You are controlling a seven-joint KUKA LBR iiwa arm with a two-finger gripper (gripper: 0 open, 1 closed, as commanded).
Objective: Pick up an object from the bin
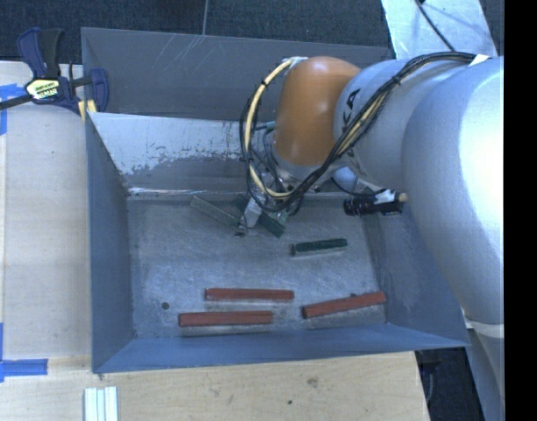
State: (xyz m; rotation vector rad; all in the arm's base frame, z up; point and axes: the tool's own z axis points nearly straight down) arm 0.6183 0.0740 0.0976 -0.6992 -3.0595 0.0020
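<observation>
Strip (214,209) (grey) – long axis back-left to front-right | jaws beside it, grip unclear

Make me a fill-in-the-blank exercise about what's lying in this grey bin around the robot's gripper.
1. The number of reddish-brown bars lying near the bin's front wall is ____.
2. The lone bar lying further back, toward the view's right of the gripper, is dark ____ in colour.
3. The grey bar beside the gripper lies toward the view's ____ side of it.

Missing words: three; green; left.
</observation>
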